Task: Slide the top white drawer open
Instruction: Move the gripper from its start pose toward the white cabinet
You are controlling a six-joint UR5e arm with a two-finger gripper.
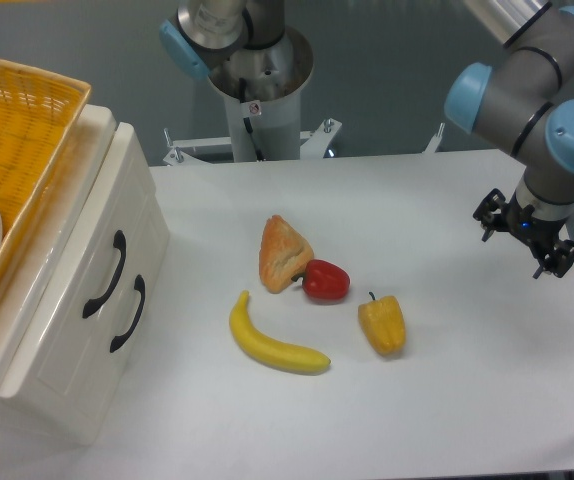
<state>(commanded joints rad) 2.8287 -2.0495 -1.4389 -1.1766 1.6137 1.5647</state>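
The top white drawer is the upper panel on the front of a cream-white cabinet at the left, and it sits flush and closed. Its curved black handle lies just above the lower drawer's handle. My gripper hangs far to the right, above the table's right edge and well away from the cabinet. Its two black fingertips stand apart with nothing between them.
A yellow wicker basket sits on the cabinet top. In the middle of the white table lie a pastry, a red pepper, a yellow pepper and a banana. The arm's base stands at the back.
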